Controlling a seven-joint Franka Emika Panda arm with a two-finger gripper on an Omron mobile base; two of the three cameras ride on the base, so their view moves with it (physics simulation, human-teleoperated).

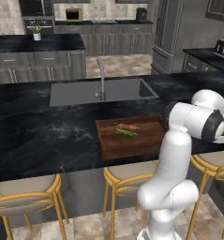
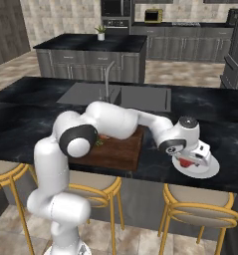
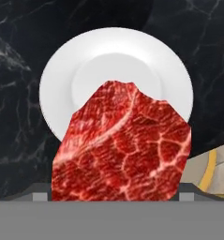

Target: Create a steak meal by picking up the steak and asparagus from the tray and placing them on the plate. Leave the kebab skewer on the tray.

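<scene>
Nearest the lens in the hand view, the steak (image 3: 123,147) sits between the fingertips, whose grey ends flank its lower edge at 8 and 4 o'clock. We read the hand (image 2: 192,160) as spread wide around the meat, holding it; whether the pads truly press its sides is hidden by the meat itself. The steak is a blunt, faceted wedge, raw red with pale marbling lines.

Behind it lies the plate (image 3: 57,79), round, flat, plain white with a shallow inner well, showing from 9 through 12 to 3 o'clock around the meat. We judge the steak is carried over the plate for setting down; contact with it cannot be told. In the right base view the plate (image 2: 210,171) rests on the desk (image 2: 225,134), black stone veined in white, near its front edge, with the hand just above.

Farther on, at 9 o'clock from the plate in the right base view, sits the tray (image 1: 127,143), dark brown wood, rectangular, low-rimmed. On it the kebab skewer (image 1: 128,126) and asparagus (image 1: 126,132) lie side by side, thin and straight, the skewer reddish-orange, the stalks green. We judge the asparagus is not yet moved; the skewer is meant to remain.

Beyond, a grey sink (image 1: 76,93) with a slim faucet (image 1: 101,77).
</scene>
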